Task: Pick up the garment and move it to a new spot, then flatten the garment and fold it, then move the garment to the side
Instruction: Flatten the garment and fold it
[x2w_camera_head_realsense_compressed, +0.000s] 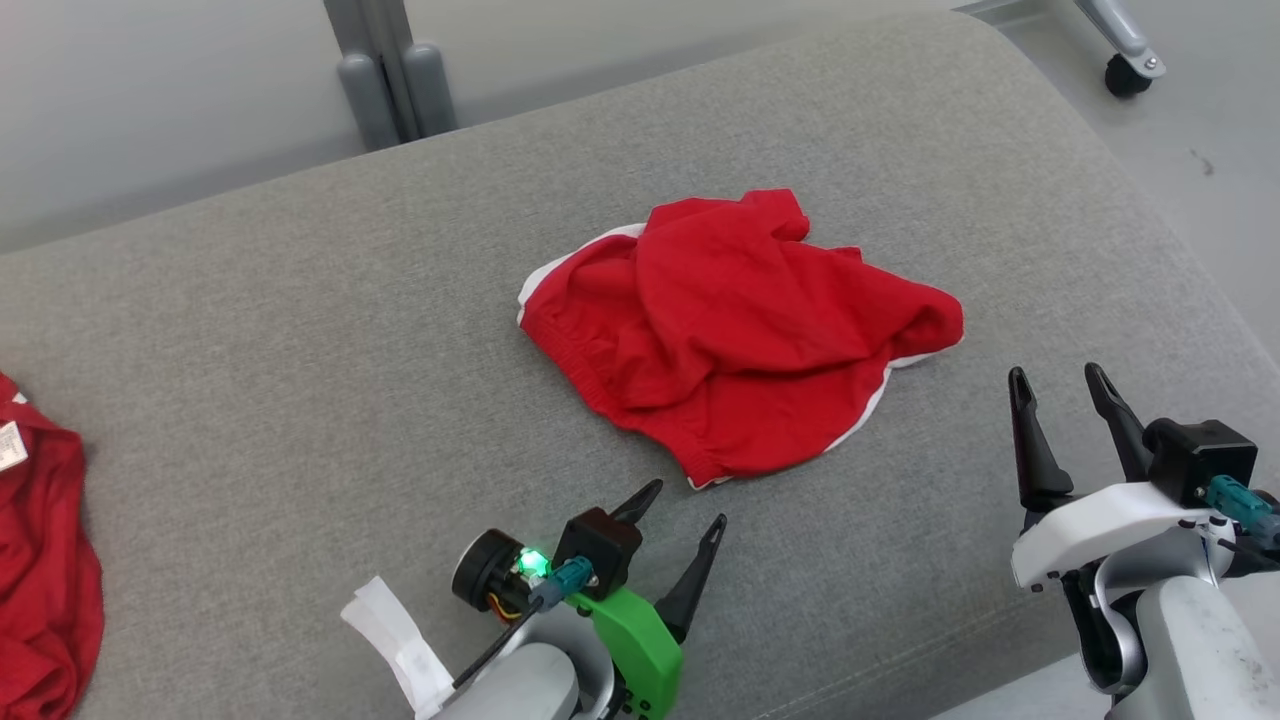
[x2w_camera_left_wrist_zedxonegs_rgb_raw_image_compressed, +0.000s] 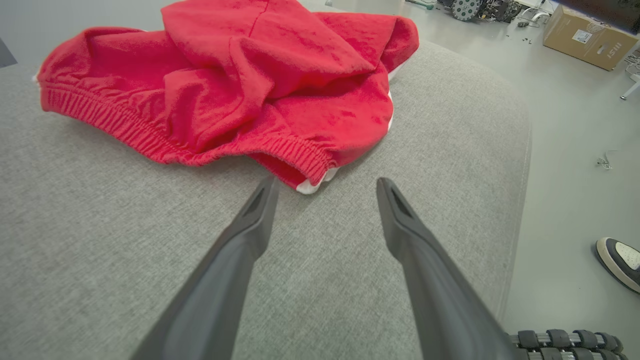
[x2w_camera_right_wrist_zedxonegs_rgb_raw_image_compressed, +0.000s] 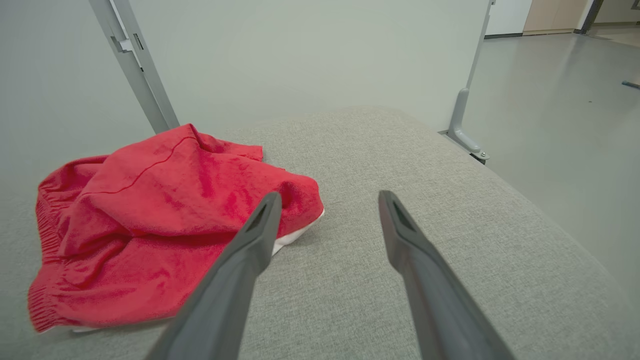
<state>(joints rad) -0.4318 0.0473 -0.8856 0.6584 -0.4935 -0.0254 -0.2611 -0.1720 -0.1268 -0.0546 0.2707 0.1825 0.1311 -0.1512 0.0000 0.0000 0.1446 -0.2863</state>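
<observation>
Lying crumpled near the middle of the grey cushioned surface (x2w_camera_head_realsense_compressed: 300, 330), the red shorts (x2w_camera_head_realsense_compressed: 735, 330) with white trim were touched by neither gripper. The left gripper (x2w_camera_head_realsense_compressed: 686, 505) was held at 6 o'clock of the shorts, just beside the ribbed elastic band, its 2 fingers spread apart and holding nothing. The right gripper (x2w_camera_head_realsense_compressed: 1055, 373) was placed at 4 o'clock of the shorts, near their white-trimmed edge, likewise spread wide and empty. Another red garment (x2w_camera_head_realsense_compressed: 40, 570) was seen at the 8 o'clock edge of the head view, well apart. A shoe (x2w_camera_left_wrist_zedxonegs_rgb_raw_image_compressed: 620, 262) was seen on the floor at 4 o'clock in the left wrist view.
</observation>
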